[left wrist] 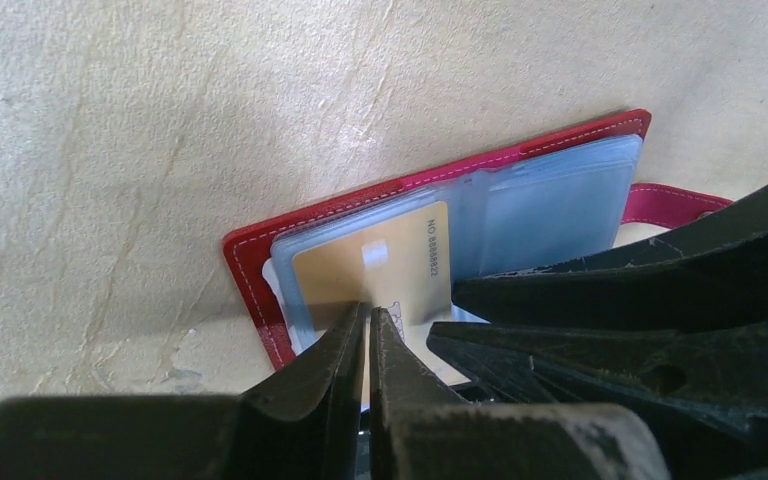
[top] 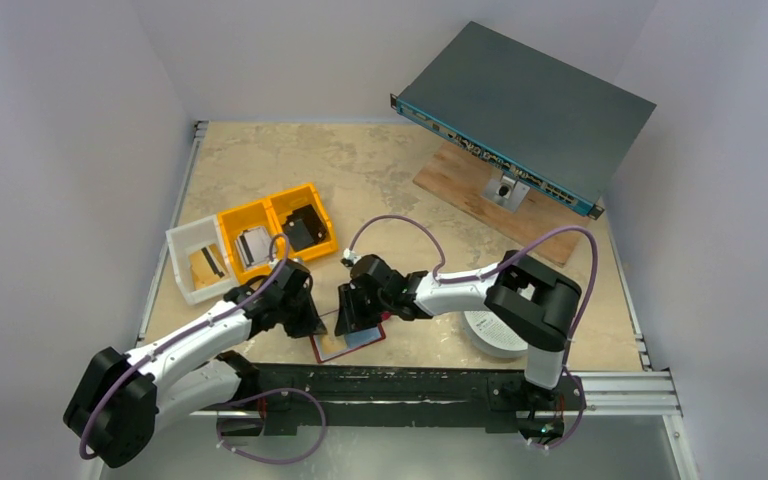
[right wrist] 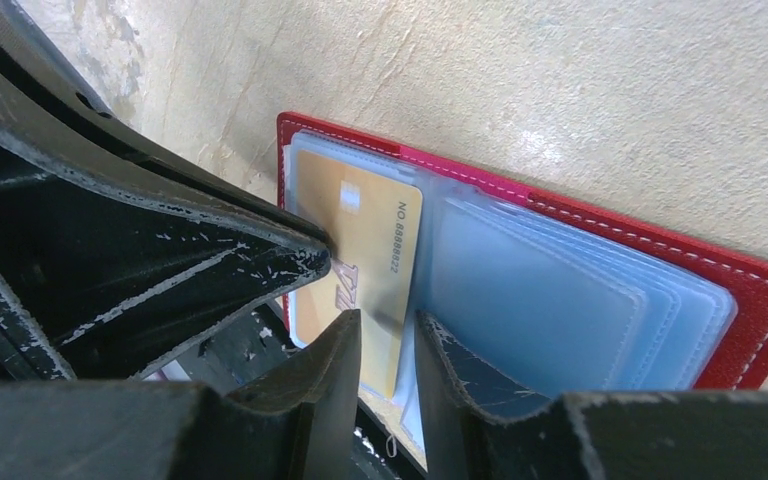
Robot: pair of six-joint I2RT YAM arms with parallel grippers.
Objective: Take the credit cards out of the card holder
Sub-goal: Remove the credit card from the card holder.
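The red card holder (top: 372,335) lies open on the table near the front edge, its pale blue-grey sleeves up; it also shows in the left wrist view (left wrist: 250,250) and the right wrist view (right wrist: 760,300). A golden-yellow credit card (left wrist: 380,265) (right wrist: 360,230) sticks partly out of a sleeve. My left gripper (top: 315,318) (left wrist: 368,315) is shut over that card's face. My right gripper (top: 360,312) (right wrist: 388,325) stands over the holder, jaws a little apart, straddling the card's corner and a sleeve edge. The pale blue-grey cards cannot be told from the sleeves.
Two joined yellow bins (top: 270,208) and a white bin (top: 182,240) stand at the back left with parts inside. A white round object (top: 495,335) lies partly under the right arm. A grey rack unit (top: 520,115) on a wooden stand sits at the back right. A metal rail (top: 620,385) runs along the front.
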